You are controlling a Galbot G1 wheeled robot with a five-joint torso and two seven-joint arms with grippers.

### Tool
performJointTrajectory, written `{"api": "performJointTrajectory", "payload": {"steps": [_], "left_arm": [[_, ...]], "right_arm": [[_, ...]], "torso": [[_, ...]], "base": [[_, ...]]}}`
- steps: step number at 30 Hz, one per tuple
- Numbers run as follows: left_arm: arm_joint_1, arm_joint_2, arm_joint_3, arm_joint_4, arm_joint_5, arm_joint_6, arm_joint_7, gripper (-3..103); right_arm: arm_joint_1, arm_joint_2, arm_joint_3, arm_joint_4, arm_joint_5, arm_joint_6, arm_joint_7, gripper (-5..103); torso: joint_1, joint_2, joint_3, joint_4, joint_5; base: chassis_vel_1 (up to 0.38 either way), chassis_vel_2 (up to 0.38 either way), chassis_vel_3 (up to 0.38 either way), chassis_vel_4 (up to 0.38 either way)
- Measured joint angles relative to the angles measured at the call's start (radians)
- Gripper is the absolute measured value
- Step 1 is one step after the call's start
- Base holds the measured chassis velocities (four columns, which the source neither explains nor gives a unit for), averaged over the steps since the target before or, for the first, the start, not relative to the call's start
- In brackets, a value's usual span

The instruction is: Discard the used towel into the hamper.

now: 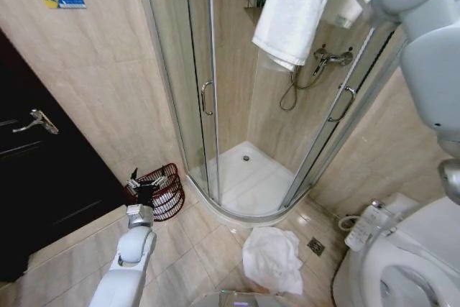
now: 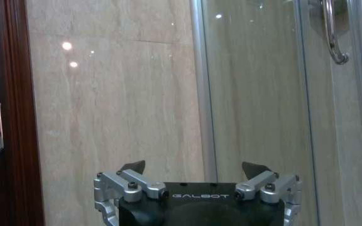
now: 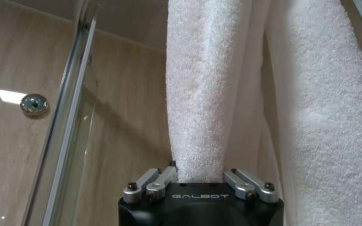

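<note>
1. Right gripper point(image 3: 200, 176) held high by the shower, fingers clamped on a white towel point(image 1: 295, 8) that hangs down.
2. Left gripper point(image 2: 193, 172) well above the hamper point(image 1: 162, 190), fingers spread wide, holding nothing.
3. Hamper on floor tiles between the dark door point(image 1: 43, 177) and the shower.
4. 1 more white towel point(image 1: 273, 258) lies crumpled on the floor.

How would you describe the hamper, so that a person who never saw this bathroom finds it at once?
Start from the curved glass shower cabin. On the tiled floor, between the cabin and the dark door, stands the hamper, a small round red-brown wire basket. The left gripper hovers above it; nothing else nearby is openwork wire.
</note>
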Motion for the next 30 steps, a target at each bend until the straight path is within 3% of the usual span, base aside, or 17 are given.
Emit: {"api": "performJointTrajectory", "payload": {"steps": [4,11,16,19,21,28,30], "left_arm": [[-0.005,-0.007,0.004,0.0,0.0,0.0,0.0,100],[-0.004,-0.005,0.006,0.008,0.0,-0.007,0.002,100],[-0.01,-0.009,0.006,0.02,-0.004,-0.011,0.002,100],[-0.019,-0.025,0.009,0.001,-0.021,0.007,0.003,100],[-0.02,-0.028,0.009,-0.005,-0.024,0.01,0.003,100],[-0.011,-0.031,0.006,-0.01,-0.025,0.011,0.004,100],[-0.009,-0.03,0.005,-0.01,-0.025,0.01,0.004,100]], "right_arm": [[-0.017,-0.014,0.001,0.017,0.022,0.006,-0.001,13],[-0.139,-0.097,0.037,0.114,0.041,0.033,-0.006,12],[-0.307,-0.187,0.126,0.229,0.07,0.042,-0.02,12],[-0.562,-0.238,0.285,0.351,0.078,0.042,-0.035,12],[-0.622,-0.243,0.315,0.374,0.071,0.042,-0.037,12],[-1.011,-0.209,0.524,0.461,0.004,0.042,-0.054,12],[-1.053,-0.202,0.547,0.468,-0.008,0.042,-0.057,12]], "torso": [[0.0,0.0,0.0,0.0001,-0.0003],[0.0,0.0,0.0,0.0,0.0],[0.0,0.0,0.0,0.0001,-0.0004],[0.0,0.0,0.0,-0.0007,0.0005],[0.0,0.0,0.0,-0.0007,0.0005],[0.0,0.0,0.0,0.0006,-0.0003],[0.0,0.0,0.0,0.0005,-0.0002]], "base": [[0.0,0.0,0.0,0.0],[0.0,0.0,0.0,0.0],[0.0,0.0,0.0,0.0],[0.0,0.0,0.0,0.0],[0.0,0.0,0.0,0.0],[0.0,0.0,0.0,0.0],[0.0,0.0,0.0,0.0]]}}
